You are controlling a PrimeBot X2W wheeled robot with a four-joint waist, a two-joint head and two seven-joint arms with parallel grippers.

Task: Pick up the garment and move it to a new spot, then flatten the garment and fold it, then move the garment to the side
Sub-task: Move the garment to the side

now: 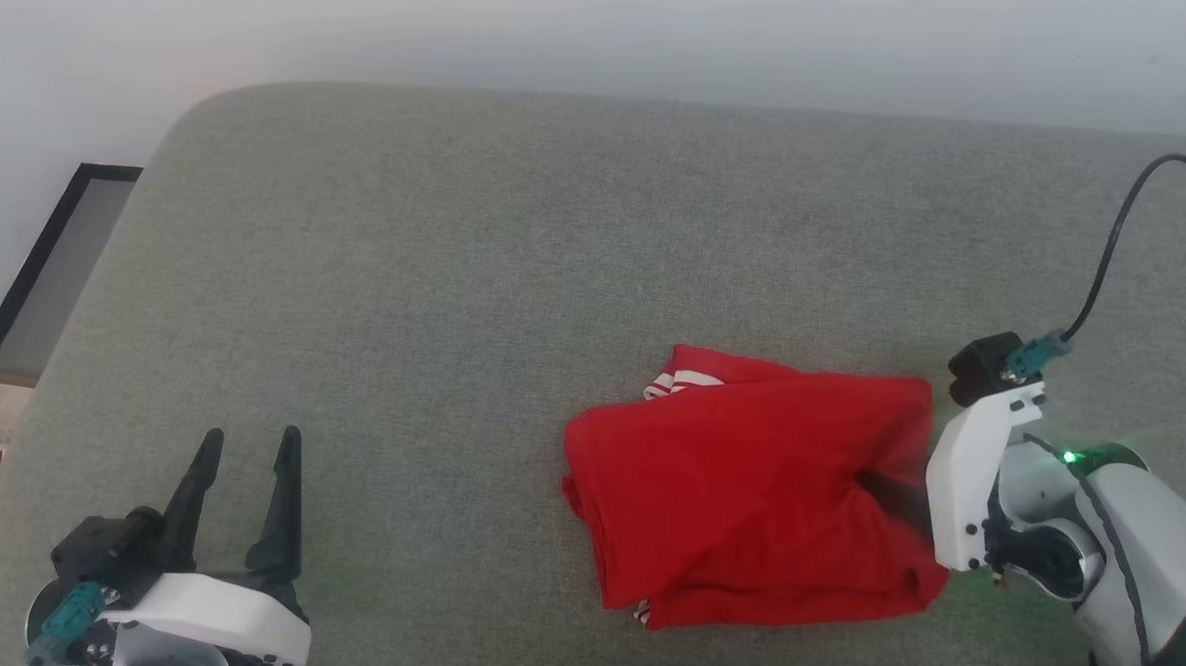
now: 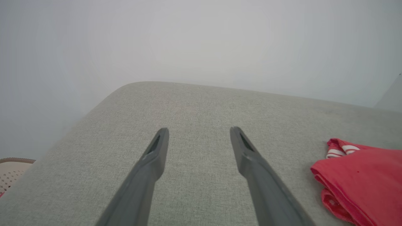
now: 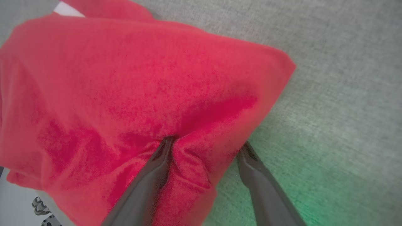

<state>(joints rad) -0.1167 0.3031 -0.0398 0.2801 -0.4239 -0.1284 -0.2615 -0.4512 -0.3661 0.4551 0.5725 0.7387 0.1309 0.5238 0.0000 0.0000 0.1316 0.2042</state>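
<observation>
The red jersey (image 1: pixel 750 496) is lying folded near the cushion's (image 1: pixel 448 229) front right edge, looking soft and floppy. The right gripper (image 3: pixel 208 142) is straddling its bunched edge, jaws wide, a sensible hold. The left gripper (image 1: pixel 251 438) is hovering wide open, empty.

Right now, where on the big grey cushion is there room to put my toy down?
The grey fabric cushion is bare between the left gripper and the folded red shirt, and behind the shirt up to the wall. Crowded: the shirt's right edge, where the right gripper pokes into it.
</observation>
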